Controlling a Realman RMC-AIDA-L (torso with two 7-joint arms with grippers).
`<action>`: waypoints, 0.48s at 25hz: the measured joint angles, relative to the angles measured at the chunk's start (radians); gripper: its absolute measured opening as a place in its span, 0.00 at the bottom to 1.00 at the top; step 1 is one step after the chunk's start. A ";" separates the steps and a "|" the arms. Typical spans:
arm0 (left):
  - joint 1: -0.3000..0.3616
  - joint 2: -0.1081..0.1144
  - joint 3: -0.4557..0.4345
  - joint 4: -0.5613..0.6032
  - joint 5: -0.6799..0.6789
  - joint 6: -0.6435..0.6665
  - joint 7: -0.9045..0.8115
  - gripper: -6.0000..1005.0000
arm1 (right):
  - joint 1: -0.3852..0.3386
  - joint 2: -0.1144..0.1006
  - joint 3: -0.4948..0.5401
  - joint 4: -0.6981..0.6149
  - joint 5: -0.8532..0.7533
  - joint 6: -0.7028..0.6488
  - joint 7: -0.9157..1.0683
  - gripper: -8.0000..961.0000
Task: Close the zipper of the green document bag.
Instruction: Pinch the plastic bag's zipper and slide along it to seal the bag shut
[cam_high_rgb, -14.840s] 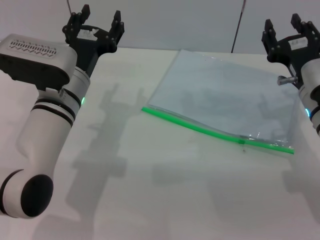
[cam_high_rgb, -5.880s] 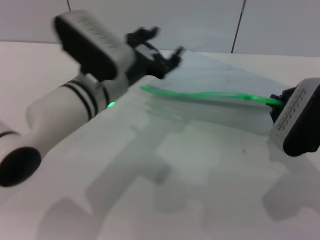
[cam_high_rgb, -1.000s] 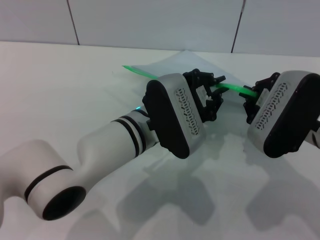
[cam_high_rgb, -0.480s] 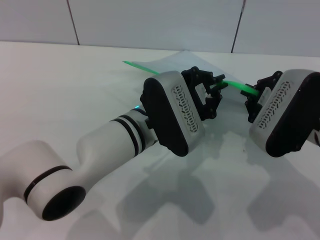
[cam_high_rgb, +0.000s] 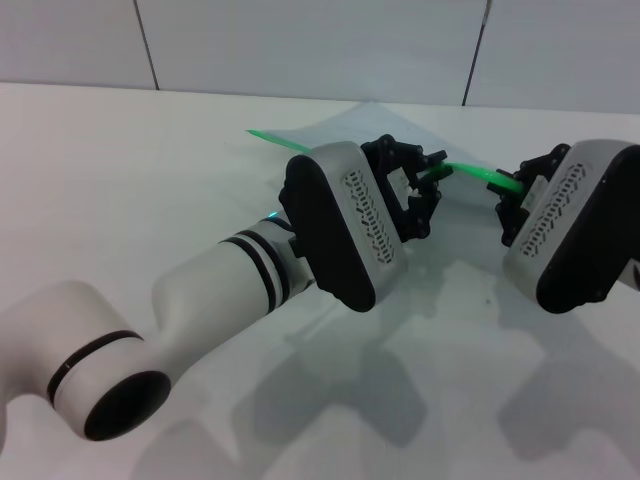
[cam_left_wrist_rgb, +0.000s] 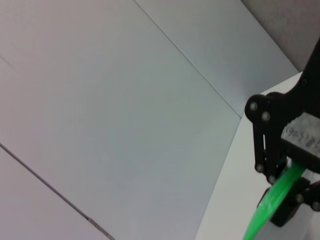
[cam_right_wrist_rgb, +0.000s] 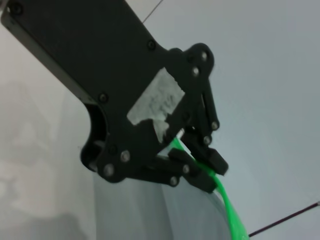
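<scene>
Head view shows both arms crowded over the green document bag (cam_high_rgb: 345, 125), which lies toward the far side of the white surface (cam_high_rgb: 120, 180) with its zipper (cam_high_rgb: 470, 172) edge lifted off it. The left claw (cam_high_rgb: 425, 185) is clamped on the green strip partway along; the left wrist view shows its fingers pinched together on it. The right claw (cam_high_rgb: 512, 205) grips the same strip just beside it, nearer the bag's right end, its jaws closed around the green in the right wrist view. I cannot make out the slider, so how much of the zipper is shut is unclear; judging by the two grips so near each other, the pull seems underway, not finished. Leftward the strip runs free toward its far corner, with open surface below and the wall close behind.
</scene>
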 joint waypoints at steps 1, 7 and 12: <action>0.000 0.000 -0.001 0.002 -0.001 0.000 0.000 0.09 | -0.002 0.000 0.003 -0.001 0.000 0.000 0.000 0.06; 0.008 0.000 -0.005 0.011 -0.009 -0.001 0.000 0.09 | -0.012 0.000 0.018 -0.005 0.000 0.000 -0.001 0.06; 0.013 0.002 -0.013 0.040 -0.036 0.002 0.001 0.09 | -0.025 0.000 0.038 -0.008 0.000 0.000 -0.002 0.06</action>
